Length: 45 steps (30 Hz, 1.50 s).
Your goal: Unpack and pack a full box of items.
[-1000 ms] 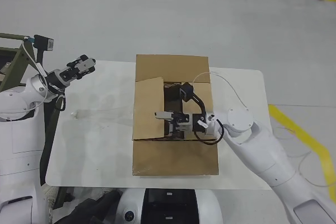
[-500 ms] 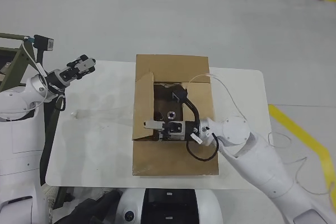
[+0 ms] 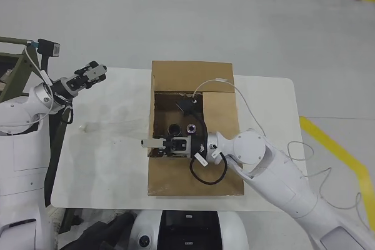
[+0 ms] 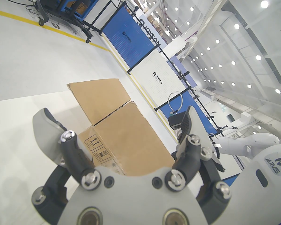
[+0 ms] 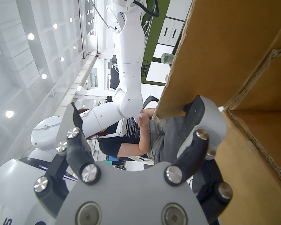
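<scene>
Cardboard box [image 3: 175,75]: long axis runs away from the robot, opening upward.
Right gripper [image 3: 151,143]: fingers spread, at its left wall.
Left gripper [image 3: 95,70]: released, well apart.

Box [image 3: 197,178] interior mostly dark, right arm [image 3: 250,150] covers part of the opening. Two round things [image 3: 174,129] inside, too small to identify. White speck [image 3: 81,127] near desk [image 3: 112,169] left edge: can't tell what.

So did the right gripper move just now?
Yes. The right gripper slid leftward, from the middle of the cardboard box opening to the box's left rim.
</scene>
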Tool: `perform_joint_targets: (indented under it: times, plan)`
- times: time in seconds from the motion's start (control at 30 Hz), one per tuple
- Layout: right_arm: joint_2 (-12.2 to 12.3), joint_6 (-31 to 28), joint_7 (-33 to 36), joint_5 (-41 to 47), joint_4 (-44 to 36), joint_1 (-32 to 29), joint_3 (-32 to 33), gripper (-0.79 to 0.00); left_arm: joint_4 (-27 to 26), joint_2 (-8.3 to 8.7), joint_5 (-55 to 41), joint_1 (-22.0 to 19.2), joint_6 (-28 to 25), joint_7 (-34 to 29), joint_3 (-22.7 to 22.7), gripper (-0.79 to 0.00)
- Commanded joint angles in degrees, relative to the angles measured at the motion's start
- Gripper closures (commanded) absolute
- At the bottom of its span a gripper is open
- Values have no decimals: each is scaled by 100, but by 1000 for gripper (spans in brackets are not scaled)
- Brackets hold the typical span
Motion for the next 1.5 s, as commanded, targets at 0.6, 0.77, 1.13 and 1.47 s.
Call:
perform_joint_targets:
  times: [0.6,0.77,1.13,1.47]
  plan:
    - [0,-5,4,4,-4,-2,0,-785,0,0,1,0,0,0,0,-785]
    - [-15,-26,-64,-25,-22,-44,-25,-785,-97,-2,-11,17,170,56,83,-785]
    - [-366,-260,15,118,567,471,-558,-785,-705,72,-523,-268,737,-227,261,-785]
    - [-816,-381,48,338,1188,1022,-1073,-785,-561,98,-811,-444,1184,-593,768,-785]
